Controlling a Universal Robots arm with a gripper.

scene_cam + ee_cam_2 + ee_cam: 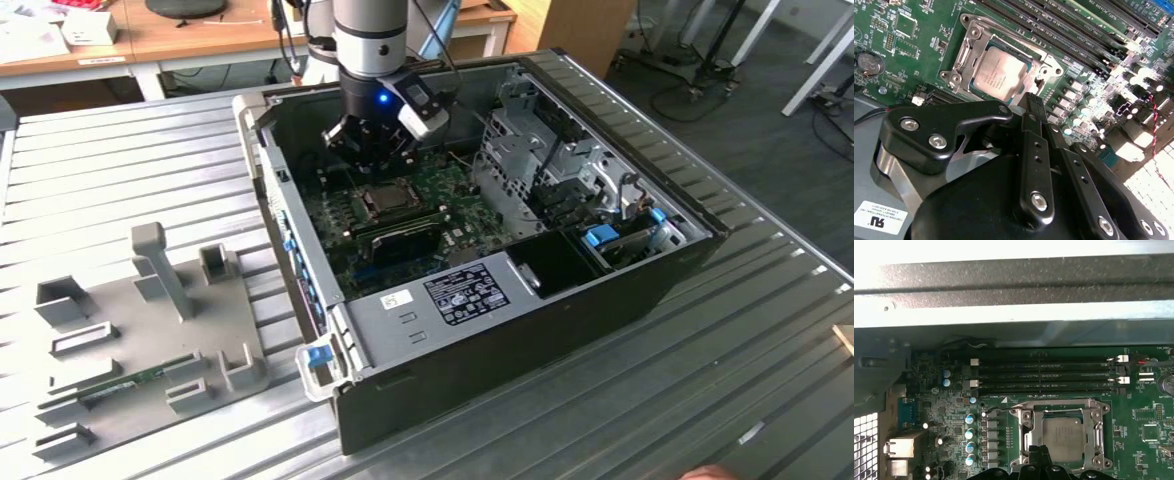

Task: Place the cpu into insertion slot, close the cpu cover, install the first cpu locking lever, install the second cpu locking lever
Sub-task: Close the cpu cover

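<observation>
Within the cpu cover (965,55), the cpu (999,75) (dull silver) seems seated flat.

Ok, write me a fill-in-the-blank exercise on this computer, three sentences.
1. The silver chip lies on a ____ circuit board.
2. The metal frame around the chip is folded ____ (up or down).
3. The gripper hangs inside the open computer ____.
Missing words: green; down; case.
</observation>
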